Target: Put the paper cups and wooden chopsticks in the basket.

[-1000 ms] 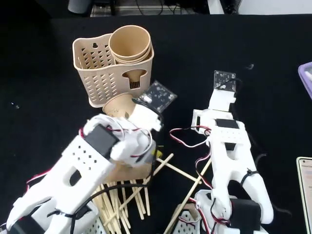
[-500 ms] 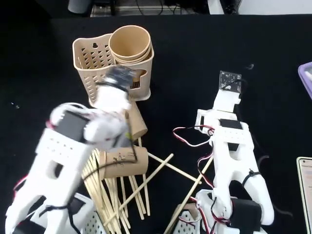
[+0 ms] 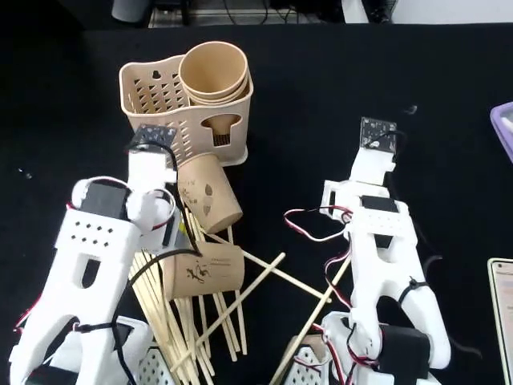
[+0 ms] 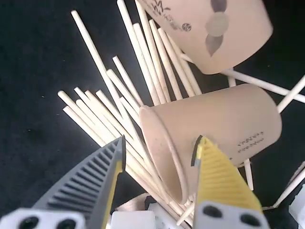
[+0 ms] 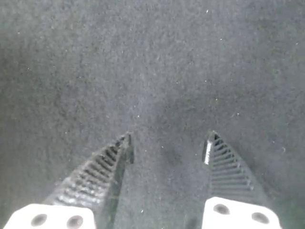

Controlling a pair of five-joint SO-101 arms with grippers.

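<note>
Beige basket (image 3: 172,120) upright on the black table (image 3: 337,72), with a stack of paper cups (image 3: 213,72) nested inside at one end, rims rising above the basket's wall. Just in front of the basket, on the arms' side, a loose paper cup (image 3: 207,195) on its side, tilted, its mouth close to the basket's foot. A little farther from the basket, a second paper cup (image 3: 204,271), also on its side, lying across a fan of wooden chopsticks (image 4: 152,57). All the chopsticks outside the basket, most bunched under and beyond that second cup, a few crossing loosely farther off toward the right arm (image 3: 385,265). Stretched toward the basket, the left arm (image 3: 88,257), its wrist close beside the nearer cup. Over the second cup, the left gripper (image 4: 159,143), jaws spread wide and clamped on nothing; frames the cup's open mouth between the grey finger (image 4: 95,176) and the yellow one in the wrist view, with no telling whether either touches the paper. Well apart from the basket, above bare black cloth, the right gripper (image 5: 168,138), jaws wide open with nothing between them
</note>
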